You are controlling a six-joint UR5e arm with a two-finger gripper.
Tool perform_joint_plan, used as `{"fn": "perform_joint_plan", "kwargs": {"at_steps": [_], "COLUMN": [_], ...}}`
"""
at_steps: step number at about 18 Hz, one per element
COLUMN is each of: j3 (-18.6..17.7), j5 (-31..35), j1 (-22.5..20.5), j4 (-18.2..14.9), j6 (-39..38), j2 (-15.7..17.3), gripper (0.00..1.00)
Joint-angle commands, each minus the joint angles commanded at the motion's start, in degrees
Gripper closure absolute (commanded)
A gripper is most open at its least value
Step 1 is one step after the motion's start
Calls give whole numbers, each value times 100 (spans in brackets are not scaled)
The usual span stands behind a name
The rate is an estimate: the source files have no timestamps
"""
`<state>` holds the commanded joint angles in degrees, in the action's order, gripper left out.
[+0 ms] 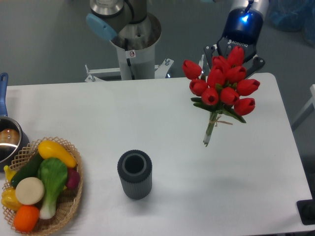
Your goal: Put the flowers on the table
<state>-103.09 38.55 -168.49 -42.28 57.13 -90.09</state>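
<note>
You are looking at an evenly lit, fairly bright scene under soft overhead light, with the white table (162,123) rendered pale and slightly bluish and without harsh glare. Shadows are faint and diffuse: you can see a soft one beneath the dark ribbed cup (134,174), another under the flowers (222,83) near their stem ends, and a blue indicator glowing on the gripper (235,49) housing. Focus is moderately soft across the whole picture, the red buds look saturated with little surface detail, and the table edges bow slightly toward the frame borders.
</note>
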Motion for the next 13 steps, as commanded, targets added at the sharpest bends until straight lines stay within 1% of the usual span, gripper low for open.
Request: {"fn": "perform_joint_plan", "kwargs": {"at_steps": [3, 5, 7, 9, 11, 13], "j3": [-35, -114, -246, -281, -255, -168], "j5": [696, 1143, 1846, 2356, 3076, 3876], "j1": [149, 176, 211, 447, 728, 1062], "j4": [-26, -149, -158, -167, -167, -141], "j6": [-26, 9, 70, 245, 553, 641], "j2": [44, 36, 18, -60, -297, -692], "gripper": [78, 79, 79, 79, 79, 79]}}
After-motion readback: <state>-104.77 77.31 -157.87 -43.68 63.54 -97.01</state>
